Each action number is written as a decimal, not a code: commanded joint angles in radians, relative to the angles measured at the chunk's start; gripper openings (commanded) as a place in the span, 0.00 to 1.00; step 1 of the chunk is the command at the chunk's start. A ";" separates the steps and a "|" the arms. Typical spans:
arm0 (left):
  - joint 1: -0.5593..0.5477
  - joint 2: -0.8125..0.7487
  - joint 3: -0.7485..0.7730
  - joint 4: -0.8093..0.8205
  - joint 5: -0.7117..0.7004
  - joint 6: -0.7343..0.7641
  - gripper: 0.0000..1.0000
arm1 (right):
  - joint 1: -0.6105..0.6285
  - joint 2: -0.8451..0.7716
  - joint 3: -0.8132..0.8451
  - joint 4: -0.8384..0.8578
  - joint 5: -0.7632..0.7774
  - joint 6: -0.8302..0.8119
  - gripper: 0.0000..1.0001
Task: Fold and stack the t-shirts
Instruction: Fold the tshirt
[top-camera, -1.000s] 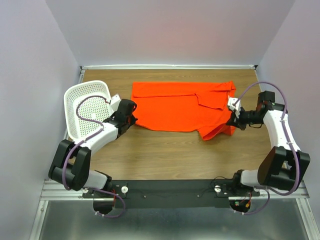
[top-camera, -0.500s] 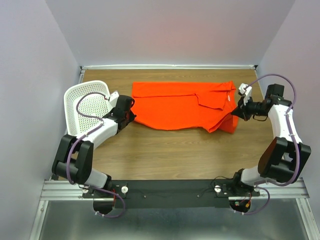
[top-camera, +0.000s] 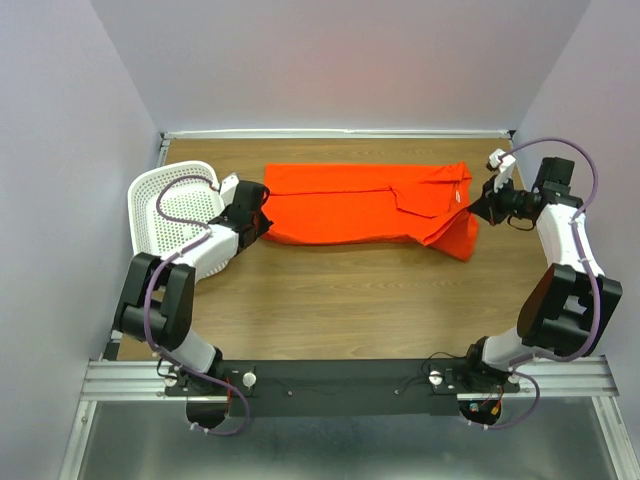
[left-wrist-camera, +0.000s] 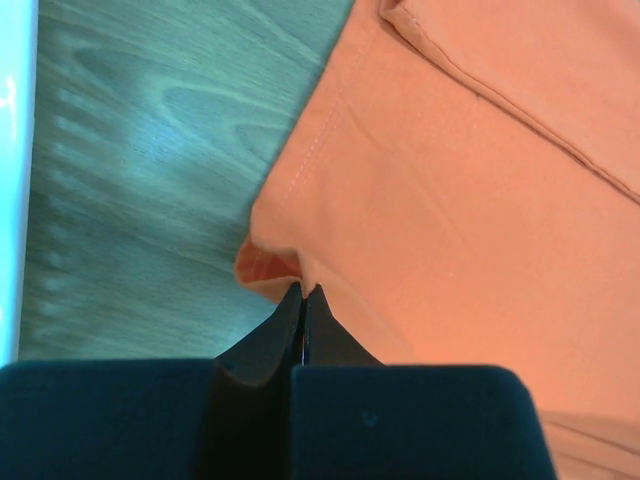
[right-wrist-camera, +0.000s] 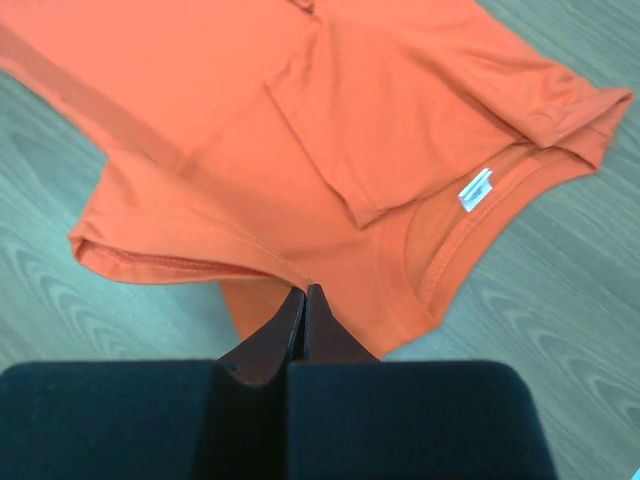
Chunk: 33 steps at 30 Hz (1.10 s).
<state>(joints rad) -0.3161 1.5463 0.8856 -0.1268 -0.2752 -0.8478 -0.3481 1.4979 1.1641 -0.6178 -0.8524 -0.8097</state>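
Observation:
The orange-red t-shirt (top-camera: 350, 205) lies spread across the far half of the table, partly folded lengthwise. My left gripper (top-camera: 264, 222) is shut on its left edge, pinching a lifted fold of cloth (left-wrist-camera: 300, 270). My right gripper (top-camera: 470, 212) is shut on the shirt's right end, holding the cloth (right-wrist-camera: 300, 270) up off the table near the neck opening. The white neck label (right-wrist-camera: 475, 189) shows in the right wrist view. A loose corner hangs below the right gripper.
A white perforated plastic basket (top-camera: 170, 215) stands at the table's left edge, just beside my left arm. Bare wooden table (top-camera: 350, 300) lies between the shirt and the arm bases. Walls close in on three sides.
Both grippers have moved toward the far side, carrying the shirt's near edge with them. The shirt is narrower front to back, and its right corner has lifted and swung right.

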 joint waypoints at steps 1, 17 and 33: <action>0.020 0.034 0.030 0.004 -0.007 0.018 0.00 | -0.008 0.028 0.019 0.105 0.049 0.084 0.01; 0.032 0.224 0.200 -0.036 -0.027 0.049 0.00 | -0.008 0.150 0.060 0.219 0.110 0.193 0.01; 0.041 0.311 0.286 -0.076 -0.078 0.072 0.00 | -0.008 0.211 0.092 0.240 0.110 0.216 0.01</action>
<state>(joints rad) -0.2813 1.8336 1.1530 -0.1745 -0.3023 -0.7914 -0.3481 1.6909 1.2259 -0.4042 -0.7517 -0.6056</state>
